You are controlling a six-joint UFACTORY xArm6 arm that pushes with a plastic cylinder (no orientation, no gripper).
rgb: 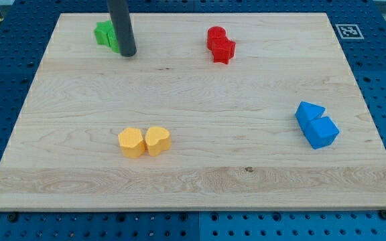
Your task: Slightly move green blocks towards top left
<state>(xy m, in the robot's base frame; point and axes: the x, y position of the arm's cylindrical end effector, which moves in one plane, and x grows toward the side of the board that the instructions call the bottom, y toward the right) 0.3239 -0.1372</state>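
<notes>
— Nearest the view's bottom: two yellow blocks (145,141), side by side and touching, left of centre on the wooden board (200,181).
— And further left, near the top?
— Green blocks (104,34) at the board's top left, partly hidden behind the dark rod (121,23). Shape hard to tell.
— My tip (128,54)?
— Down on the board, just at the right lower edge of the green blocks, seemingly touching. No jaws at all, only a plain rod, holding nothing.
— Then to the right?
— Red blocks (220,45) at top centre, pressed together. Blue blocks (316,124) at far right, also touching, well apart from all others.
</notes>
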